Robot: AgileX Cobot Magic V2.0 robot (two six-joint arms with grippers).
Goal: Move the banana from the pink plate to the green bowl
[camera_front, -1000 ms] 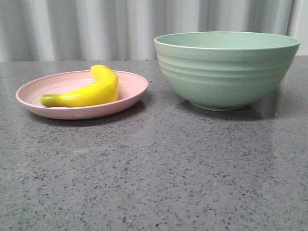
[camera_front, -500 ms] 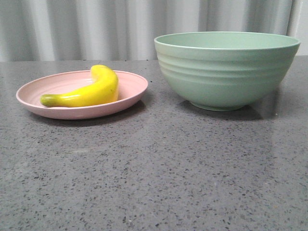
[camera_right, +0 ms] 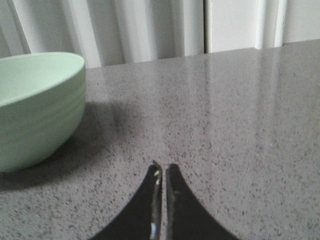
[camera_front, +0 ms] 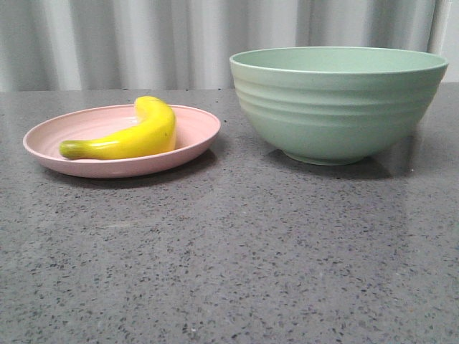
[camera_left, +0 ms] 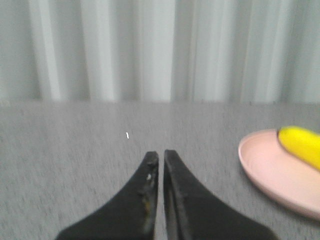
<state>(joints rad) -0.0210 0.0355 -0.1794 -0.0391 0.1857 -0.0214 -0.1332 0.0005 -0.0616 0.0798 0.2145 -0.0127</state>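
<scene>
The yellow banana (camera_front: 133, 135) lies on the pink plate (camera_front: 193, 136) at the left of the front view, greenish stem end to the left. The green bowl (camera_front: 337, 104) stands upright to the right of the plate, apart from it. Neither gripper shows in the front view. My left gripper (camera_left: 161, 156) is shut and empty over bare table, with the plate (camera_left: 265, 167) and banana (camera_left: 301, 144) off to one side. My right gripper (camera_right: 163, 167) is shut and empty over bare table, with the bowl (camera_right: 35, 107) off to one side.
The grey speckled table (camera_front: 237, 251) stretches in front of the plate and bowl. A pale pleated curtain (camera_front: 179, 39) hangs behind the table's far edge.
The plate and banana sit very slightly further left in the front view; otherwise nothing has moved.
</scene>
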